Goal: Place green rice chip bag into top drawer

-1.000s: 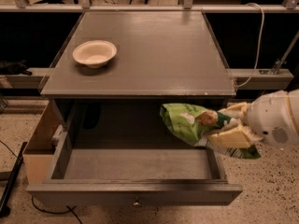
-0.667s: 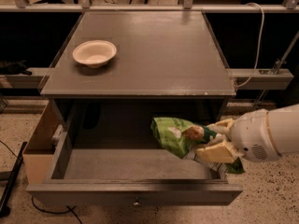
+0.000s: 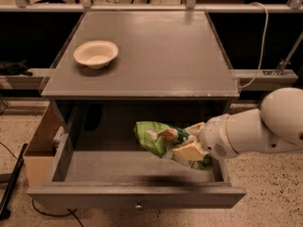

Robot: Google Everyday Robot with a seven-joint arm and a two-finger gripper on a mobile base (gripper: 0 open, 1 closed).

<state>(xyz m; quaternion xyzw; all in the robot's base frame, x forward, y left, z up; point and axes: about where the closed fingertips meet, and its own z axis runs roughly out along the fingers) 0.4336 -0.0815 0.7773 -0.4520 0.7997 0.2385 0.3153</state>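
The green rice chip bag, crumpled bright green foil with tan chip pictures, hangs over the open top drawer, right of its middle and above its floor. My gripper comes in from the right on a white arm and is shut on the bag's right end. The drawer is pulled fully out below the grey table top; its front panel has a small round knob at the centre. The part of the bag behind my fingers is hidden.
A white bowl stands on the grey table top at the left. A cardboard box sits on the floor against the drawer's left side. A white cable hangs at the right. Black cables lie on the speckled floor at the lower left.
My gripper has moved left and a little down with the bag, from the drawer's right edge to over the drawer's inside. The bowl and drawer have not moved.
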